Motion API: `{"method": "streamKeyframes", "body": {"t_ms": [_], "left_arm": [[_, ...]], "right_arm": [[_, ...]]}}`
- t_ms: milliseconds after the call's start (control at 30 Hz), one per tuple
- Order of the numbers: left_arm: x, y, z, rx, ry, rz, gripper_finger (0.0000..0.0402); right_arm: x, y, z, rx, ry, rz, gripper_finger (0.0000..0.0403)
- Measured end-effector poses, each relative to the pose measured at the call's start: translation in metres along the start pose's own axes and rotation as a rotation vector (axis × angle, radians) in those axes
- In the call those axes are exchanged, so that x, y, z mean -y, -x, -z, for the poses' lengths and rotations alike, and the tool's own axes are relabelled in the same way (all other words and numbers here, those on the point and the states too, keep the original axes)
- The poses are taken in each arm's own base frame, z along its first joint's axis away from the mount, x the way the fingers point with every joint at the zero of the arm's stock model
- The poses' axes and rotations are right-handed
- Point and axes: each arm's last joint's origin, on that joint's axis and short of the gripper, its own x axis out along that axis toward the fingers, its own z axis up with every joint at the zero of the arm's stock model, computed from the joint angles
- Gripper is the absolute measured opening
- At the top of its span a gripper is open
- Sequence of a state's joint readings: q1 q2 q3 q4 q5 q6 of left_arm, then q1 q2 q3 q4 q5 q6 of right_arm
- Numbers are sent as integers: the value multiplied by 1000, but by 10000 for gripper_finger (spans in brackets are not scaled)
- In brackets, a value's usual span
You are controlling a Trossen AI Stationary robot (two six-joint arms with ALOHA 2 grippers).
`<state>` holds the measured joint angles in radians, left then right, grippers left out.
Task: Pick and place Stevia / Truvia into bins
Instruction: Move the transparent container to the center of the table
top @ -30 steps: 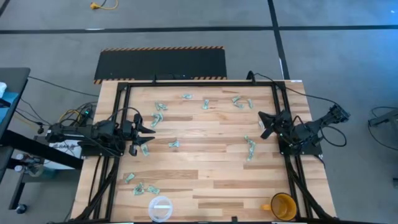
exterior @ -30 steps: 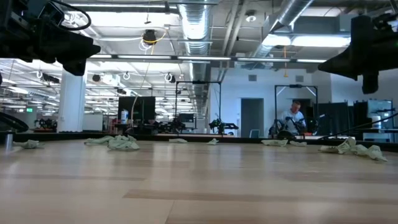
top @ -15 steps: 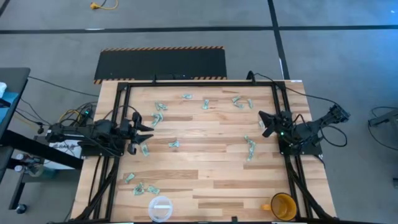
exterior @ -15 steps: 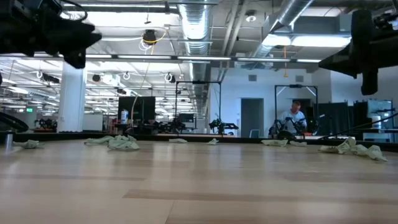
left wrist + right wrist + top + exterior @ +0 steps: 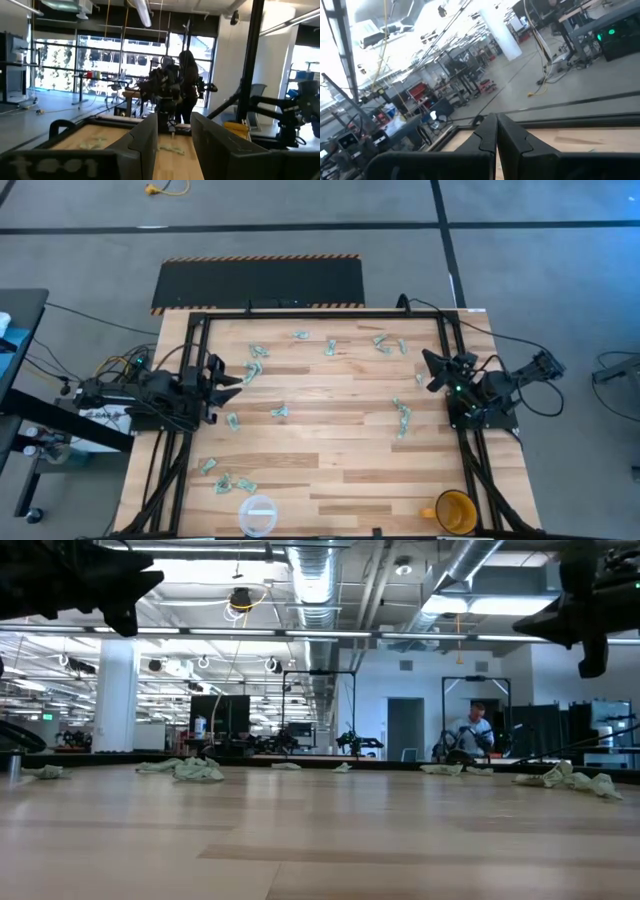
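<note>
The Stevia / Truvia sachets [image 5: 232, 421] are seen scattered in small clusters over the wooden table [image 5: 330, 460]: several along the far edge, a few near the left arm, a small group toward the right arm, and a cluster at the near left. That last cluster lies just beside the clear cup [image 5: 258, 514], which stands at the near edge and into which nothing can be seen to have been dropped, though its contents are hard to judge from above. The yellow-orange mug [image 5: 455, 511] stands apart at the near right corner and is not part of the sorting.

The left gripper [image 5: 228, 375] is held raised over the left side of the table, near a sachet, with its jaws parted; no sachet can be made out between them, so the parted stance is probably kept in readiness for a pick. The right gripper [image 5: 431, 364] is held up at the right side, jaws clenched on nothing, evidently parked out of the way.

The task is judged to be barely begun, since most sachets remain spread across the table. A person [image 5: 474, 732] is seen far off in the room behind.
</note>
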<state>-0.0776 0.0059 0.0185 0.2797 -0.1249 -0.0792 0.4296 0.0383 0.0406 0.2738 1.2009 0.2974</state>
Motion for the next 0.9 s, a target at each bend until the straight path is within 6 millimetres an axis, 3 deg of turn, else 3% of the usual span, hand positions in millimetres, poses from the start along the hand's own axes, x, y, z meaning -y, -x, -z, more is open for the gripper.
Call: {"method": "streamKeyframes", "body": {"t_ms": [367, 667, 900], "left_arm": [[-3, 0, -3, 34, -74, -120, 107], [-2, 1, -9, 99, -41, -99, 107], [-2, 1, -14, 156, 36, -87, 107]], "right_arm": [[-4, -3, -9, 38, 32, -136, 0], [-16, -1, -51, 292, 184, -390, 0], [-35, -4, -81, 177, 285, -396, 0]]}}
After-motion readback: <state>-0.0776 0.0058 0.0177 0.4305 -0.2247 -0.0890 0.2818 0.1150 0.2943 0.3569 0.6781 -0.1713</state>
